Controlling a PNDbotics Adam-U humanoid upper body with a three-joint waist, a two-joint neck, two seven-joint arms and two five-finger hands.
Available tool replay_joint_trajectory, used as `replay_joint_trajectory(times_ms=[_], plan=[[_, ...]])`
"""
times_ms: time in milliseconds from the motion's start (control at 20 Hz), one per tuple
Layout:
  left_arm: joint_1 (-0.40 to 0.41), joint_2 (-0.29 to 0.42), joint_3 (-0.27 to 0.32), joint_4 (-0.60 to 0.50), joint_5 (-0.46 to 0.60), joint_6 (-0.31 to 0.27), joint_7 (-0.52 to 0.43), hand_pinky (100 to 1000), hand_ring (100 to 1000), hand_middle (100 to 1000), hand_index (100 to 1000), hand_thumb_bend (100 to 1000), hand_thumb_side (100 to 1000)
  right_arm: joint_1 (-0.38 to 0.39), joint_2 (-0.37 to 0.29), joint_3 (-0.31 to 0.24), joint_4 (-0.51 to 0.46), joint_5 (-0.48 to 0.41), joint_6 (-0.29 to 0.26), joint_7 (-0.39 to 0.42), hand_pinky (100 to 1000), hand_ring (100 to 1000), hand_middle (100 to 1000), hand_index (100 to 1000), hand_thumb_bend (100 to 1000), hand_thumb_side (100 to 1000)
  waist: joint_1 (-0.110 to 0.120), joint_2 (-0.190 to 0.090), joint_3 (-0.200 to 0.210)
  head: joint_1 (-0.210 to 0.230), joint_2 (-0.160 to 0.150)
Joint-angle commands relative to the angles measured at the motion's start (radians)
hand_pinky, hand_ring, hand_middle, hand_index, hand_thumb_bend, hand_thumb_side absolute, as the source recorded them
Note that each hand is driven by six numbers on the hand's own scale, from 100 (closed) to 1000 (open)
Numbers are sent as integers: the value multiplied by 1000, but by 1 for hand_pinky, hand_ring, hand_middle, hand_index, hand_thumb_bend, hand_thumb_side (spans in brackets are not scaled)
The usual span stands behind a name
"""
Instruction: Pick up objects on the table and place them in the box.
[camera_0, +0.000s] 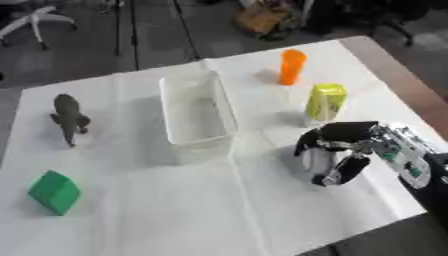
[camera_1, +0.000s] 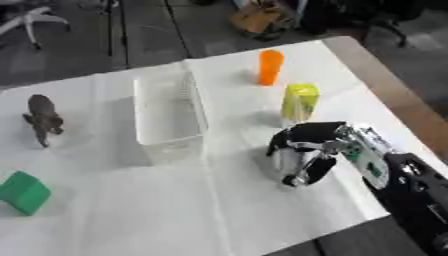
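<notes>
Black-and-silver right hand (camera_0: 337, 155) curled beside clear rectangular box (camera_0: 198, 114)

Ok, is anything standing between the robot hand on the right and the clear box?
Nothing visible does. The right robot hand sits curled on the white cloth, and the stretch of cloth between it and the clear box is bare. The yellow carton stands behind the hand, off that line.

Clear plastic box (camera_0: 198, 115) on white creased paper-like table cover (camera_0: 262, 210), bare wood edge (camera_0: 398, 75)
</notes>
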Motion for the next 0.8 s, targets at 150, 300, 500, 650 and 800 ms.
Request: replay_joint_trajectory(times_ms=[150,300,500,650,800], plan=[[-10,10,2,-16,0,-1,-2,615,669,625,743,318,1000,-9,-14,-18,-22,-11,-196,166,333,536,791,853,162,234,1,-11,-1,-3,5],[-10,11,1,-16,0,0,-3,615,669,625,743,318,1000,-35,-17,-24,-58,-99,-205,143,326,528,789,846,134,214,2,-12,-3,-4,5],[-9,11,2,-15,0,0,-3,615,669,625,743,317,1000,-67,-30,-32,-119,-203,-201,142,320,524,789,848,125,198,2,-14,-4,-5,5],[-8,11,1,-15,0,0,-3,615,670,625,744,317,1000,-96,-37,-32,-156,-259,-197,147,316,522,792,841,110,185,2,-15,-2,-8,5],[-8,12,0,-14,0,1,-4,615,670,625,744,317,1000,-143,-45,-21,-183,-315,-196,150,317,522,794,843,111,183,2,-16,-1,-8,5]])
